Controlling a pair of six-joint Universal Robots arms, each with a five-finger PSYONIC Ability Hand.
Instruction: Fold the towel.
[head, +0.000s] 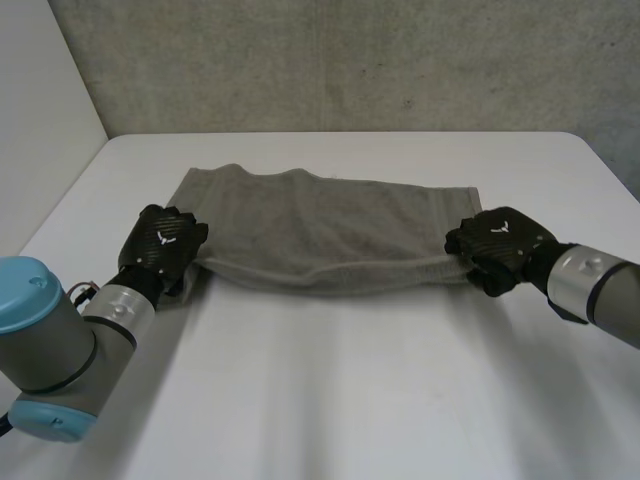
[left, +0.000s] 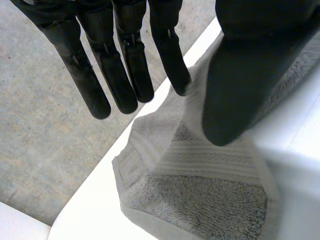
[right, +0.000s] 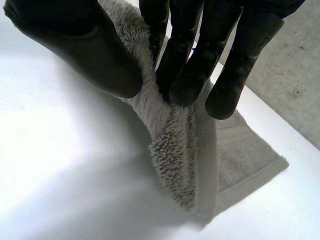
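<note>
A grey towel (head: 320, 230) lies across the middle of the white table (head: 350, 400), its near edge held up by both my hands. My left hand (head: 163, 245) is at the towel's near left corner. In the left wrist view its fingers (left: 125, 75) are straight, and the towel is held up between thumb and forefinger. My right hand (head: 500, 245) is at the near right corner. There its fingers (right: 195, 65) and thumb pinch the towel (right: 200, 165), which rises from the table into the grip.
The table's left edge runs close beside the towel's left end, with a white wall beside it. A concrete wall (head: 350, 60) stands behind the far edge. Bare tabletop stretches in front of the towel.
</note>
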